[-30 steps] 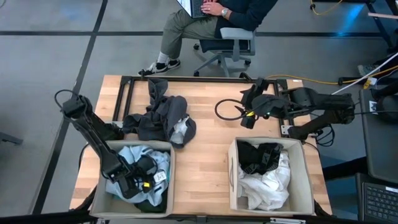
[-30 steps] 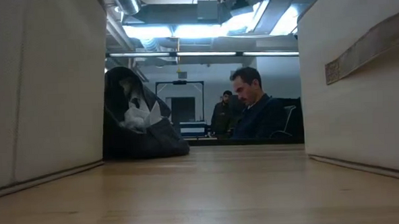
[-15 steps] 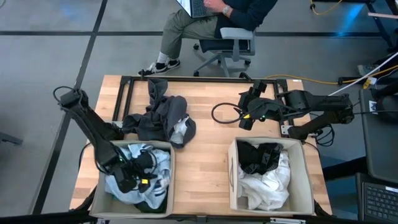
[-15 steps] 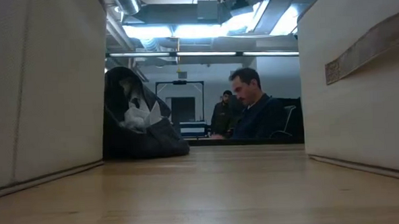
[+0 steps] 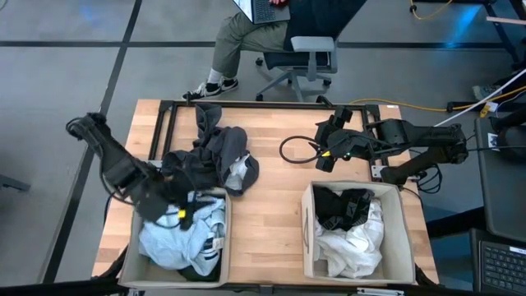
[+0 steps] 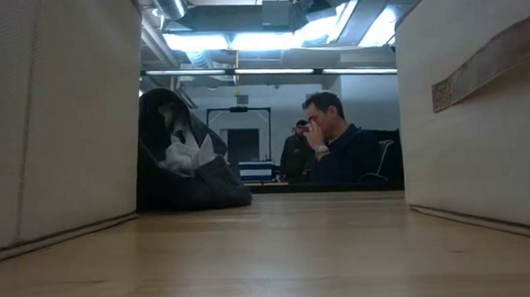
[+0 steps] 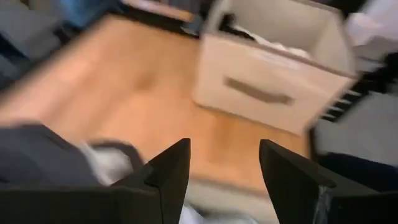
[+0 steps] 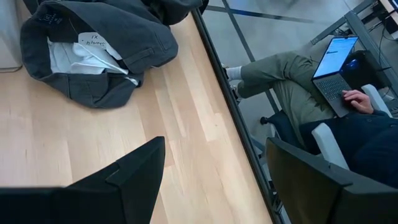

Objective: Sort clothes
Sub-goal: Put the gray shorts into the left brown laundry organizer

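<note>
On the wooden table [image 5: 271, 205], two beige fabric bins stand at the near edge, each already partly filled. The left bin [image 5: 220, 247] holds pale light-blue garments [image 5: 177, 242] over a darker piece whose colour is hard to tell; the right bin [image 5: 400, 238] holds a black garment [image 5: 341, 207] lying on white garments [image 5: 349, 247]. These loads appear to be the finished part of the sort.

One heap remains unsorted: dark grey clothes [image 5: 209, 152], with a white inner fabric showing, lie on the tabletop just behind the left bin. The low view shows the same heap [image 6: 185, 156] resting on the table between the two bins' walls.

The left gripper [image 5: 168, 201] hangs over the back rim of the left bin, next to the heap; its fingers [image 7: 168, 171] stand apart with nothing between them. The right gripper [image 5: 329, 148] waits behind the right bin, jaws wide and empty.

By this evidence the task is well advanced, with the grey heap apparently the last load to be moved. A seated person [image 5: 279, 25] works at a laptop beyond the table.
</note>
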Robot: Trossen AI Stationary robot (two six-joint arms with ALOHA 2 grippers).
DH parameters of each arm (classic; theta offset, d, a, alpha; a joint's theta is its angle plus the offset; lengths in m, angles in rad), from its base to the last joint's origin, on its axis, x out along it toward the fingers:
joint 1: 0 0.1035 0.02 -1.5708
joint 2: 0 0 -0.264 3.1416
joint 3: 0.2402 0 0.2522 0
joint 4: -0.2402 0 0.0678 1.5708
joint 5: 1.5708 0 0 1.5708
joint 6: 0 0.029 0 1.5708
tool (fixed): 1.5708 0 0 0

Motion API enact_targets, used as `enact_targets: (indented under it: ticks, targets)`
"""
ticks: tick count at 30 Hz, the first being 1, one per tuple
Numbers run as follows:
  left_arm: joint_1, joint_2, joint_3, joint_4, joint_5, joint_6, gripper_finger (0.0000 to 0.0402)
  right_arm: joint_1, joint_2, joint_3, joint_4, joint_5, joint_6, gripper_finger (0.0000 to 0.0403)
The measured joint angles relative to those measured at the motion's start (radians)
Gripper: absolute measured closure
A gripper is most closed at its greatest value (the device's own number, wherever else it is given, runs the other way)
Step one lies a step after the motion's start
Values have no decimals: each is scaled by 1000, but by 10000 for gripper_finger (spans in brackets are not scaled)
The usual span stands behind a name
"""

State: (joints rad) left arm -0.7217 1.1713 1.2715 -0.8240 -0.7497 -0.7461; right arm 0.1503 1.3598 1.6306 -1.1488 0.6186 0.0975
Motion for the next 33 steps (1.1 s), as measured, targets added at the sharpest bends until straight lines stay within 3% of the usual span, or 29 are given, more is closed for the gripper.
enact_targets:
  ticks: [3,6,13,17,22,25,33]
  targets:
    - [114,11,20,-2,-6,123,219,0,0,0,0,-2,1,125]
    - [253,26,20,-21,21,152,219,0,0,0,-4,-13,17,125]
    - [596,103,20,-137,273,146,219,1,0,0,-13,-71,11,125]
    - [732,188,20,-228,413,148,219,1,-13,-37,6,-91,5,125]
    - [800,290,20,-235,575,204,219,1,-62,-138,57,-96,3,125]
    - [819,339,20,-242,585,225,219,1,-96,-202,99,-108,8,125]
    - [836,445,20,-248,597,262,219,2,-141,-320,202,-290,11,125]
